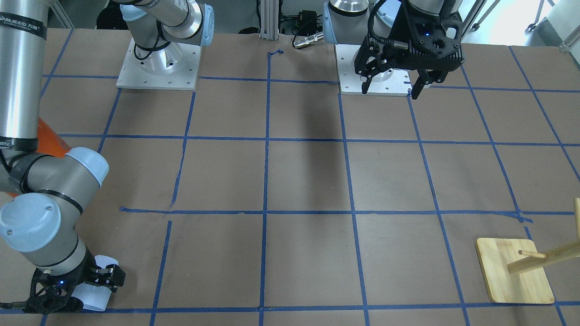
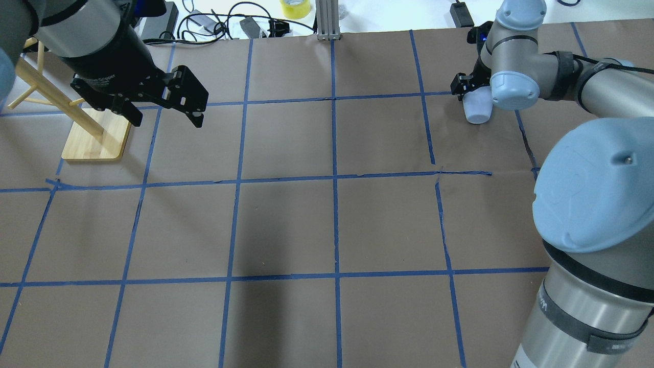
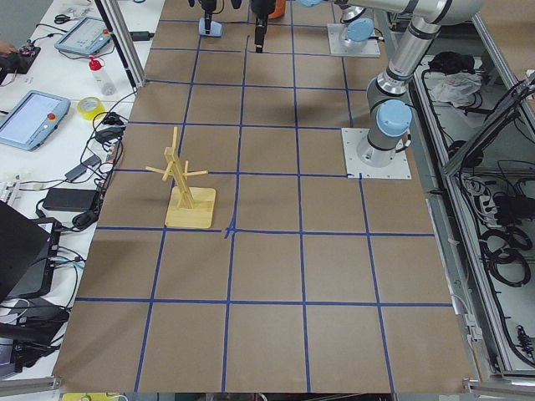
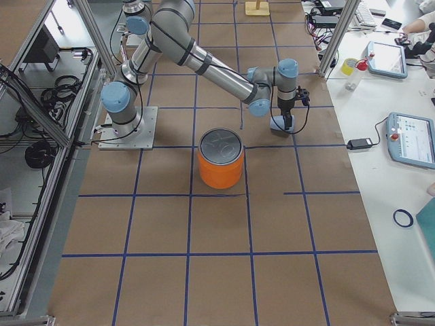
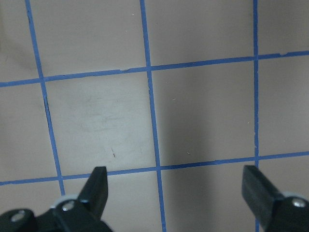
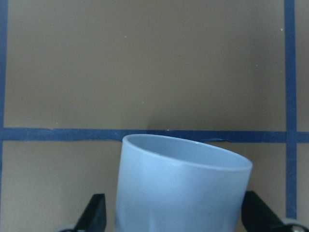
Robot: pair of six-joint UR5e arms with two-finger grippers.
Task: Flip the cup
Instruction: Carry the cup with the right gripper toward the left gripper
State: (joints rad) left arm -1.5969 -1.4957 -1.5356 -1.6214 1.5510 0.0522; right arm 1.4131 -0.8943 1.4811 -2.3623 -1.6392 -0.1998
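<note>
The cup (image 6: pixel 183 193) is a small pale blue-white tumbler at the far right of the table, seen in the overhead view (image 2: pixel 479 111). My right gripper (image 6: pixel 176 217) is open, with one finger on each side of the cup and the cup between them. The cup also shows in the front-facing view (image 1: pixel 95 299) and the right side view (image 4: pixel 280 125). I cannot tell which end of it faces up, if either does. My left gripper (image 2: pixel 166 115) is open and empty, high above the table well away from its own base (image 1: pixel 392 86). Its wrist view (image 5: pixel 176 188) holds only taped table.
A large orange can with a silver top (image 4: pixel 221 166) stands near the right arm, mostly hidden behind it in the front-facing view (image 1: pixel 50 138). A wooden peg rack on a square base (image 2: pixel 94 140) stands at the far left. Blue tape marks a grid on the brown table.
</note>
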